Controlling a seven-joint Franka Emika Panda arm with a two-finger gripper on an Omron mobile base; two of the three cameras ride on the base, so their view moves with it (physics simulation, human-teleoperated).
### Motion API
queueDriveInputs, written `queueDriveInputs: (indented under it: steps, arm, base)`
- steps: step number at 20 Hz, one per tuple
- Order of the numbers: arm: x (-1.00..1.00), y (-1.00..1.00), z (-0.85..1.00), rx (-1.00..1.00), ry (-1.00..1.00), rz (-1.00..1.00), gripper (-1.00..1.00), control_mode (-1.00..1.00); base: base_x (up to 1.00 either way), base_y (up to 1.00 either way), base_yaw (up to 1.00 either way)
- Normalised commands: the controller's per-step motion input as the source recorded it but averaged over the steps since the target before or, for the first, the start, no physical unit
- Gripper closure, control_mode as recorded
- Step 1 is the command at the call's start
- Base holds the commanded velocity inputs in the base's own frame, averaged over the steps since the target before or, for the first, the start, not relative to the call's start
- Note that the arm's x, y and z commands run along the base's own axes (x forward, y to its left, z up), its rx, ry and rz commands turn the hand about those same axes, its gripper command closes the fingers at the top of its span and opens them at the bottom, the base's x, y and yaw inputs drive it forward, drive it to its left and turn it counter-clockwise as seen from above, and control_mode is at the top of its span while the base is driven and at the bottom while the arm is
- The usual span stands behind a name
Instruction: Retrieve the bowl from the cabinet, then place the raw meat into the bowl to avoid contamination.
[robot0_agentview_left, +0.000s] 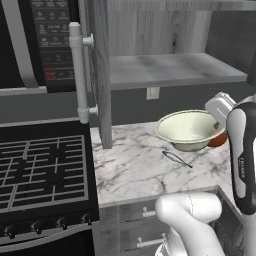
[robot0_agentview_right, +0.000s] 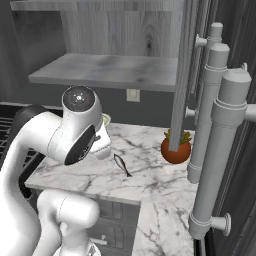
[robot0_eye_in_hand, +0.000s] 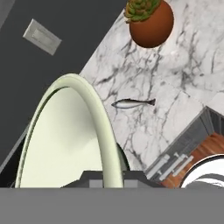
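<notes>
The cream-white bowl (robot0_agentview_left: 187, 127) hangs low over the marble counter (robot0_agentview_left: 135, 170), slightly tilted; whether it touches the counter I cannot tell. My gripper (robot0_agentview_left: 218, 117) is at the bowl's right edge. In the hand view the gripper (robot0_eye_in_hand: 113, 177) is shut on the rim of the bowl (robot0_eye_in_hand: 65, 140). The raw meat (robot0_agentview_left: 176, 158), a thin silvery fish shape, lies on the counter just in front of the bowl (robot0_agentview_right: 121, 164) (robot0_eye_in_hand: 132, 103). The cabinet (robot0_agentview_left: 170, 70) above stands open, its shelf (robot0_agentview_right: 110, 70) bare.
An orange-brown plant pot (robot0_agentview_right: 176, 149) stands on the counter behind the bowl (robot0_eye_in_hand: 151, 22). The open cabinet door (robot0_agentview_left: 100, 75) with its bar handle (robot0_agentview_left: 77, 70) juts out on the left. A black stove (robot0_agentview_left: 40, 170) sits left and grey drawers (robot0_agentview_left: 135, 215) below.
</notes>
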Motion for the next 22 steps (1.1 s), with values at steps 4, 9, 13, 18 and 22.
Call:
queueDriveInputs:
  steps: [4,9,13,18,22]
  arm:
    - [-0.12,0.0,-0.93,0.04,0.13,0.07,1.0,-1.0]
    - [0.05,0.0,-0.76,0.08,0.09,0.06,1.0,-1.0]
    - [0.29,0.12,-0.36,0.12,0.02,0.03,1.0,-1.0]
    - [0.44,0.29,-0.22,0.11,0.0,0.0,1.0,-1.0]
    - [0.58,0.36,-0.09,0.07,0.0,0.0,1.0,-1.0]
  base:
    - [0.0,0.0,0.0]
    - [0.0,0.0,0.0]
    - [0.0,0.0,0.0]
    - [0.0,0.0,0.0]
    - [0.0,0.0,0.0]
